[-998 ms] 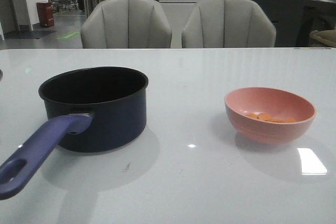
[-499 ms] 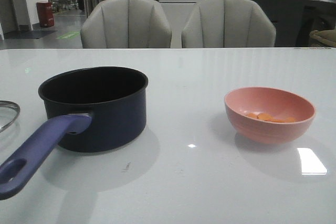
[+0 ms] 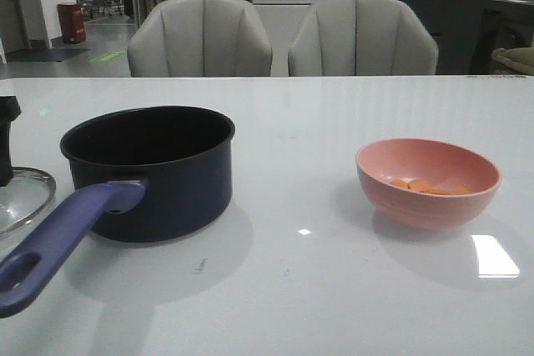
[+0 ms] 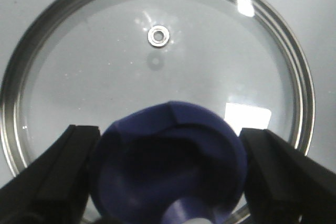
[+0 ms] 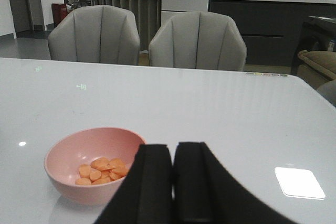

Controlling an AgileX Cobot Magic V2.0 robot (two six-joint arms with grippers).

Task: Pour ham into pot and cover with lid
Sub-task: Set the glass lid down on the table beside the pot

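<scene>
The left gripper (image 4: 168,182) had its fingers (image 4: 47,177) spread around the lid (image 4: 157,56) knob, left of the pot (image 3: 150,168). The right gripper's (image 5: 173,182) fingers pressed together near the bowl (image 3: 428,181) holding the ham (image 5: 102,170).

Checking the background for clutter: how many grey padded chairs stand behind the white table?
2. One grey padded chair stands behind the white table, beyond the dark navy saucepan; the other chair is beside it, toward the salmon-pink bowl. Their lower parts are hidden.
</scene>
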